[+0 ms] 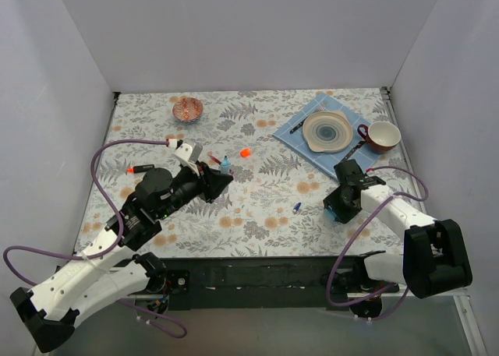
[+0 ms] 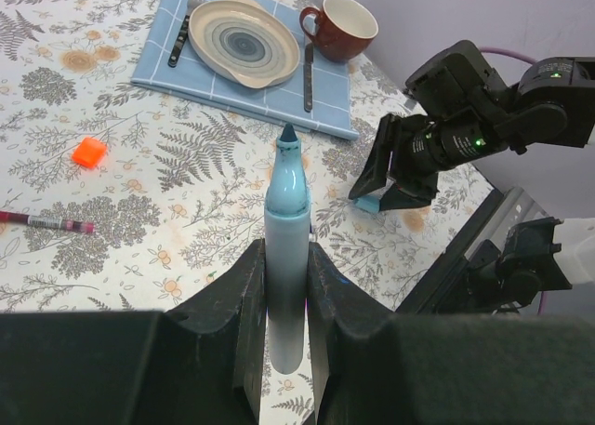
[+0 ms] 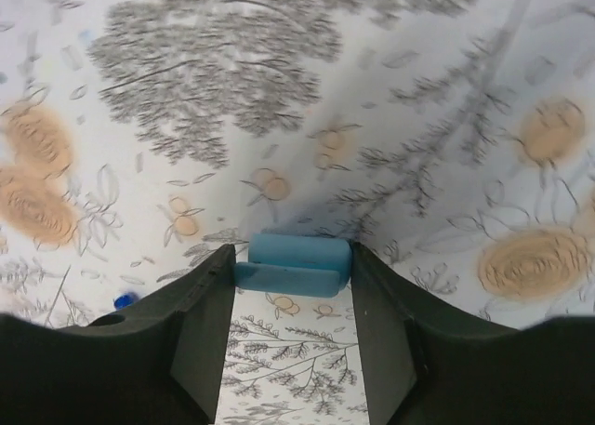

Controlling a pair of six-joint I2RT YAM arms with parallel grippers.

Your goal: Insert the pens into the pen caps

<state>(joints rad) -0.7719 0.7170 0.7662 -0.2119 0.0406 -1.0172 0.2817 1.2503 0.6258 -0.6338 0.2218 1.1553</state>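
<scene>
A chunky light-blue marker (image 2: 286,197) stands between the fingers of my left gripper (image 2: 286,258), which is shut on its barrel; the dark tip points up. In the top view this gripper (image 1: 221,178) hovers left of centre. My right gripper (image 3: 293,259) is down at the table with a light-blue cap (image 3: 296,260) lying crosswise between its fingers, both pads touching the cap's ends. An orange cap (image 1: 245,152) lies mid-table and a dark-blue cap (image 1: 297,207) left of the right gripper (image 1: 337,208). A dark-red pen (image 2: 46,222) lies on the cloth.
A blue placemat (image 1: 300,142) at the back right carries a plate (image 1: 327,130), a fork and a knife. A red mug (image 1: 380,136) stands beside it. A small patterned bowl (image 1: 187,108) sits at the back left. A black marker with an orange end (image 1: 140,169) lies left.
</scene>
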